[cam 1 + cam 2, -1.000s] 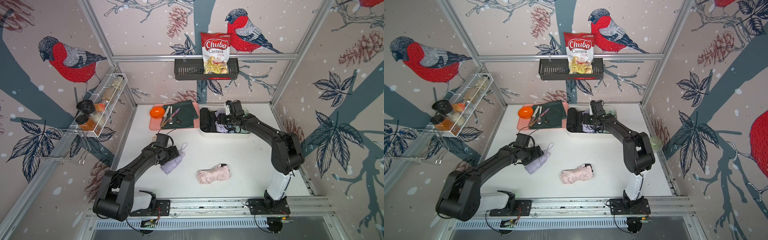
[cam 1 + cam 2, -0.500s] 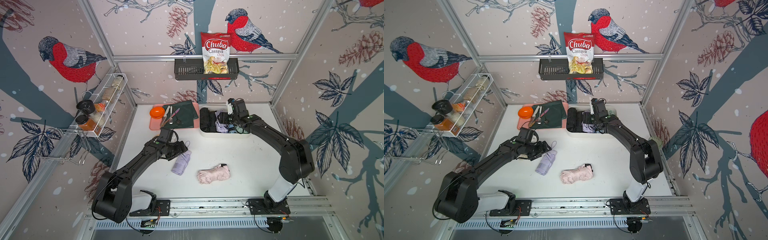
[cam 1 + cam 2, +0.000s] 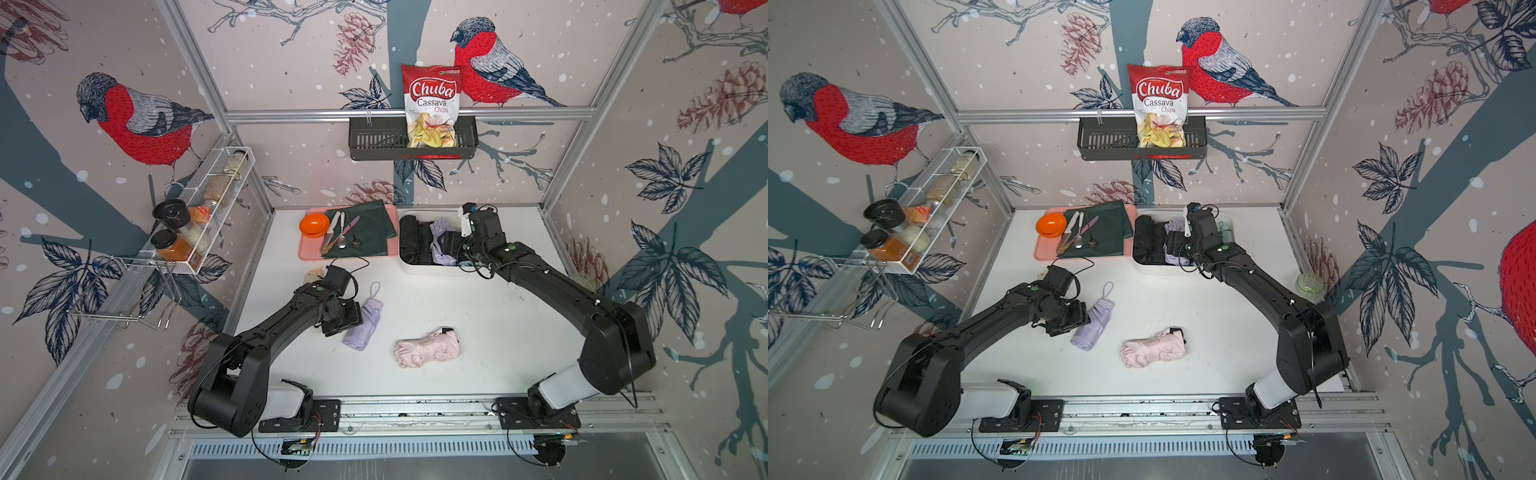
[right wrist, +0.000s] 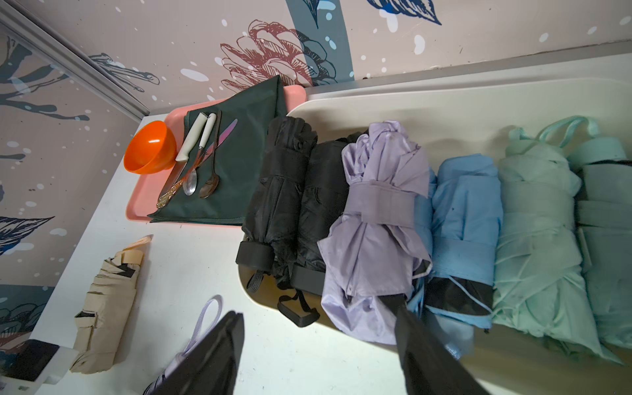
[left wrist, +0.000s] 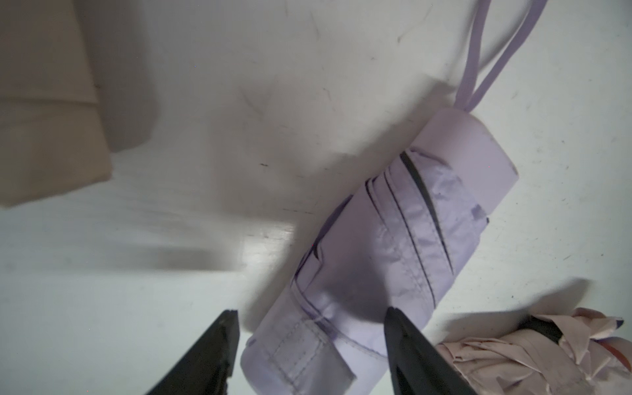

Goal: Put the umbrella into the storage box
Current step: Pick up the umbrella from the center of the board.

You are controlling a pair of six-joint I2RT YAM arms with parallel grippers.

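left gripper point(image 5: 311, 311) spread astride lilac umbrella point(image 5: 393, 239) on table point(image 5: 136, 290), not clamped; right gripper point(image 4: 319, 307) spread, empty, over storage box point(image 4: 444, 102).

Both top views: high over front edge of table point(image 3: 478, 307), facing down toward its back edge, sharing whole cell. Left wrist view: very near, down on lilac umbrella point(image 5: 393, 246). Right wrist view: near, over storage box point(image 4: 444, 102), toward table's back-left corner.
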